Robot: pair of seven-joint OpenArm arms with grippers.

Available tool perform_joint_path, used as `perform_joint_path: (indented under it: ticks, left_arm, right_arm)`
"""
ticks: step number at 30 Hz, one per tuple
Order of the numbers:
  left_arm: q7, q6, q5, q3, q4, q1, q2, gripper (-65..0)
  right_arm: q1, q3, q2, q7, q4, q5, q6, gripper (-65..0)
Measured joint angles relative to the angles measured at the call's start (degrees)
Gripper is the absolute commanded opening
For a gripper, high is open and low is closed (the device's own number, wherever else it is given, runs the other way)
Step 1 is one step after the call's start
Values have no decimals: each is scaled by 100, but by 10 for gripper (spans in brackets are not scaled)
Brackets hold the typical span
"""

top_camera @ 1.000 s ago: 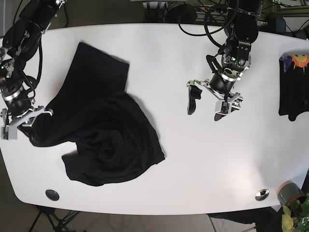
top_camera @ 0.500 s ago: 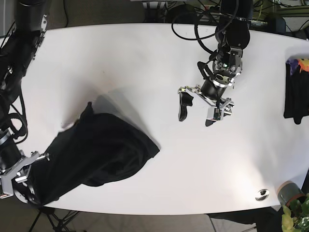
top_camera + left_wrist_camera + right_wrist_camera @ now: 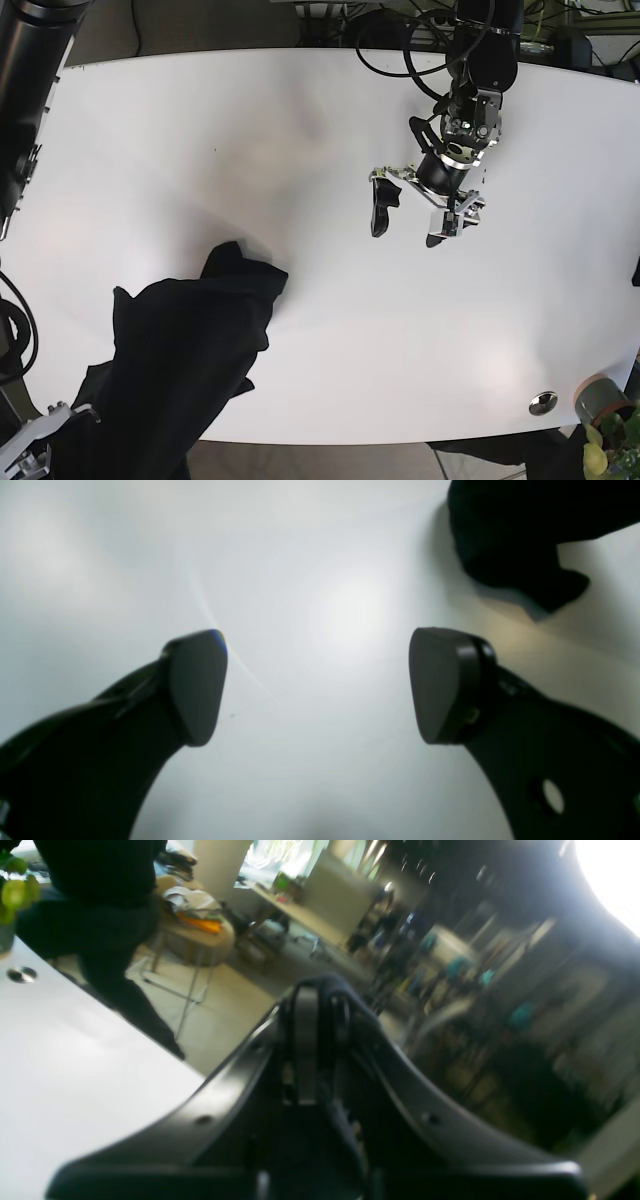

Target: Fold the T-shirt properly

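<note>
Crumpled black cotton T-shirt [image 3: 185, 370] hangs over near-left corner of white oval table [image 3: 330, 330], hem pinched by right tool [image 3: 45, 450] past edge. Left tool [image 3: 412, 208] spread wide, empty, hovers far right, well apart; right arm nearer.

The left tool [image 3: 406, 213] hangs over the counter's [image 3: 300, 130] far half, right of centre, its arm reaching down from the far edge; its pads [image 3: 195, 685] stand wide apart, nothing between them. The right tool [image 3: 30, 455] sits off the counter's near-left corner (fingers pressed together in the wrist view), clamped on the T-shirt [image 3: 185, 350].
</note>
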Motion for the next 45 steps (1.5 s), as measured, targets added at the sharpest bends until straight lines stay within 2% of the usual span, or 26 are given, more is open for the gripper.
perform_joint_path:
  ticks: [7,11,17,21,24,32,45]
  left_arm:
    - [42,-46,7,35,127,37,-7,-111]
    - [0,-662,26,337,229,24,-205,-113]
    - [44,-1016,26,791,234,9,-358,-111]
    - [37,-1528,48,1075,234,-37,-494,-113]
    - [42,-1698,48,1145,229,-22,-472,-113]
    - [-2,-1755,52,1325,-11,-57,-444,-110]
    - [61,-1740,111,1355,-1060,-479,219,-110]
  right_arm:
    - [1366,-901,-9,26,-638,20,7,-629]
    - [1462,-1147,-22,105,-927,-24,-11,-629]
    - [1338,-1287,-203,-90,-1078,11,17,-629]
    - [1390,-1248,-192,22,-1075,2,11,-629]
    - [1394,-1248,-192,26,-1075,-22,15,-629]
    - [1329,-1248,-192,26,-1080,-26,13,-629]
    - [1051,-1224,-203,28,-1080,-280,13,-629]
